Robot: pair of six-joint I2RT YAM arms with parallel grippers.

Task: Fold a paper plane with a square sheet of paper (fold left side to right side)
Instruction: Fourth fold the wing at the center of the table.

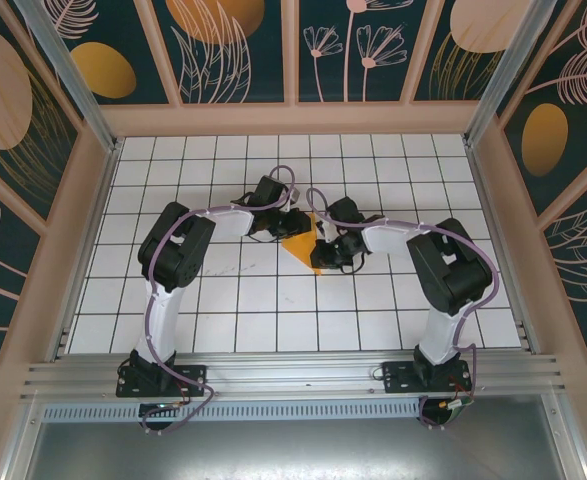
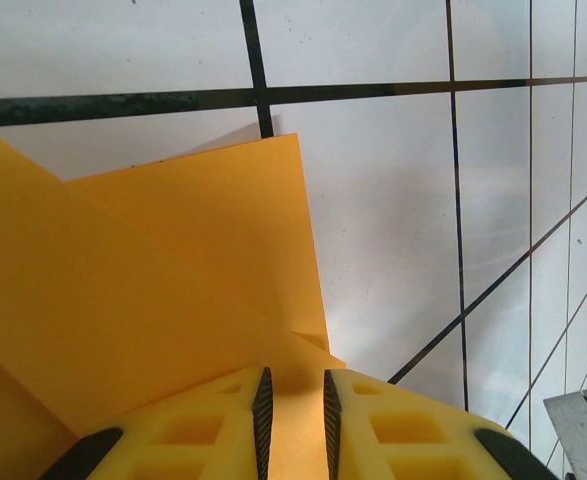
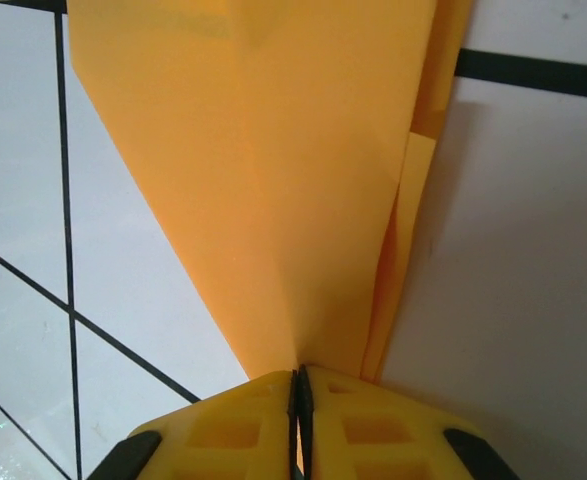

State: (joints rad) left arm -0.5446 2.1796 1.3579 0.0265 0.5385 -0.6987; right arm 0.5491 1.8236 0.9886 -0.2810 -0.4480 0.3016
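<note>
Paper point(image 1: 301, 250), part-folded into a tapering wedge, lies mid-way across the table point(image 1: 203, 300) between the two arms. The right gripper point(image 3: 300, 378) has its jaws pressed together on the narrow end. The left gripper point(image 2: 293, 385) stands narrowly parted with orange in the gap; whether it truly grips, I can't tell. If it doesn't, a pull from the right could drag the sheet, skew the layers and set a crooked crease, or tear the pinched tip.

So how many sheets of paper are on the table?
1: a folded orange sheet at the table's centre, narrow end pinched in the right fingers; another could hide underneath.
</note>
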